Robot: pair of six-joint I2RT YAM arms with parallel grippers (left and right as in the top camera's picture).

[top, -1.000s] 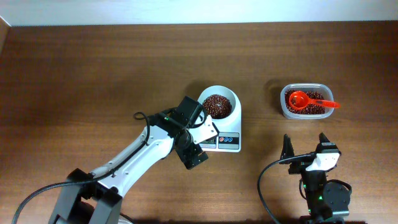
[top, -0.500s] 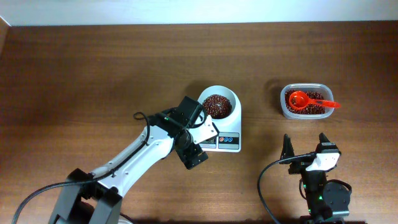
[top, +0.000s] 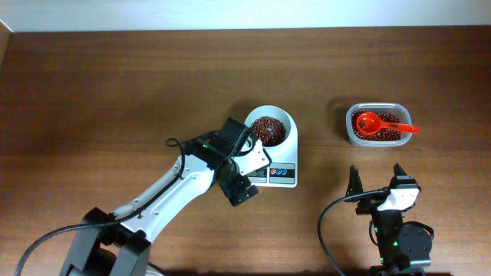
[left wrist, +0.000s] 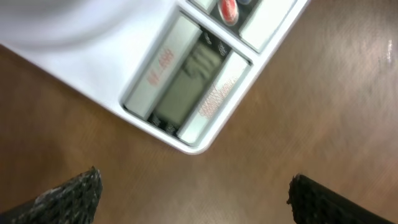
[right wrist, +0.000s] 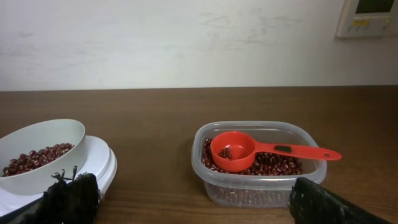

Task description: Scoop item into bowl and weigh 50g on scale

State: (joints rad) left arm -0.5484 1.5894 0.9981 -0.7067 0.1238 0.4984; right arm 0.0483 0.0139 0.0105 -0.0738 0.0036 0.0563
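The left gripper (left wrist: pixel 194 183), fingers apart and empty, hangs at the near-left corner of the scale (top: pixel 278 173), with its screen (left wrist: pixel 186 93) just ahead. The right gripper (top: pixel 376 180), fingers spread too, sits well apart on the right.

The bowl (top: pixel 290 121) of beans (top: pixel 268 130) sits on the scale (top: pixel 282 175). At the scale's near-left corner hangs the left gripper (top: pixel 245 163), its jaws spread. At the bowl's 3 o'clock, a clear tub (top: pixel 347 127) holds a red scoop (top: pixel 373 123). The right gripper (top: pixel 377 179), spread wide, is at the tub's 6 o'clock.

table (top: pixel 115 77) – matt wood | tub (right wrist: pixel 261 188) – clear plastic | glossy white plastic scale (left wrist: pixel 180 93)
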